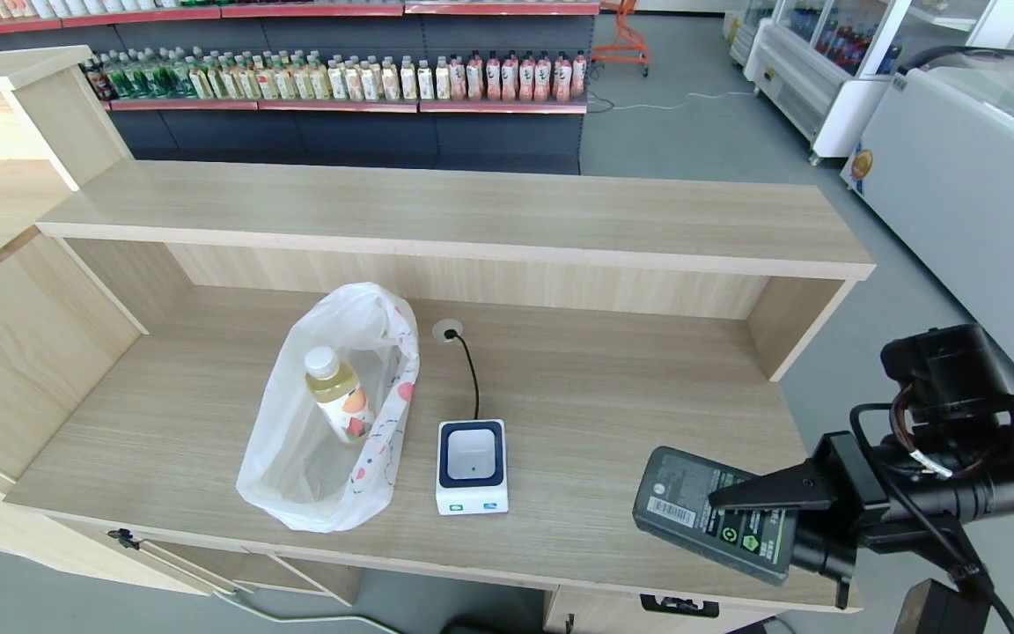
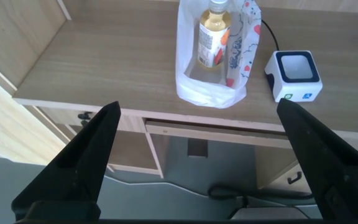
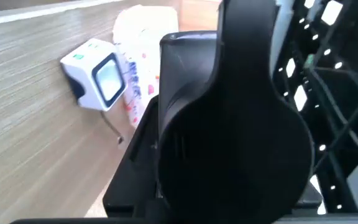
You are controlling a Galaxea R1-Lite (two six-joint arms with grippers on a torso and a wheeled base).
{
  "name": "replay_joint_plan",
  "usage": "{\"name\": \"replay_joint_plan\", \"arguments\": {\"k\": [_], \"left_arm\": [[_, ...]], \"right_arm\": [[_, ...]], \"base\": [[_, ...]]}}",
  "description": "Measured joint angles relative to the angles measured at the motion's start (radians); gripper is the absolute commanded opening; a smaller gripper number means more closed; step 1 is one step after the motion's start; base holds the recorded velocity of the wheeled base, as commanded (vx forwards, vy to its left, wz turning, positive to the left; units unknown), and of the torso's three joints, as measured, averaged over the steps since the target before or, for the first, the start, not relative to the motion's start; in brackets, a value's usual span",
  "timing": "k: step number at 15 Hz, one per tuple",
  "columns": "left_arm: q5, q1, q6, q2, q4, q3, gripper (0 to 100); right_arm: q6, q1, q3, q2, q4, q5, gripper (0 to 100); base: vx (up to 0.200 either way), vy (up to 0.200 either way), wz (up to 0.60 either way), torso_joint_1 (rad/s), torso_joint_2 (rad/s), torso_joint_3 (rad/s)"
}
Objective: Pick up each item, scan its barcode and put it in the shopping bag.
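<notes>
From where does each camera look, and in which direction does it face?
Head view: from the robot's head, down onto the counter; right gripper holds a dark pack.
Left wrist view: from the left wrist, over the open left gripper, toward the counter's front.
Right wrist view: from the right wrist, past the pack, along the counter.
Shared: all three show the shopping bag and scanner.

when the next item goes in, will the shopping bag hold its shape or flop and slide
Probably floppy: the shopping bag is thin, wrinkled film with a crumpled rim. It looks light, so a nudge could slide it on the smooth counter. The bottle inside likely anchors it somewhat, but could tip.
</notes>
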Motion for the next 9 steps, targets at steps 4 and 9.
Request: {"name": "replay_joint_plan", "arguments": {"k": [4,9], "left_arm": [[0.000,0.000,0.000,0.000,0.000,0.000,100],[0.000,0.000,0.000,0.000,0.000,0.000,100]], "right_arm": [[-0.034,0.113,-0.048,0.007,-0.001,0.147,0],[-0.034,0.129,-0.092,0.016,0.001,0.184,0]], "base": [[0.000,0.000,0.00,0.000,0.00,0.000],[0.000,0.000,0.00,0.000,0.00,0.000]]}}
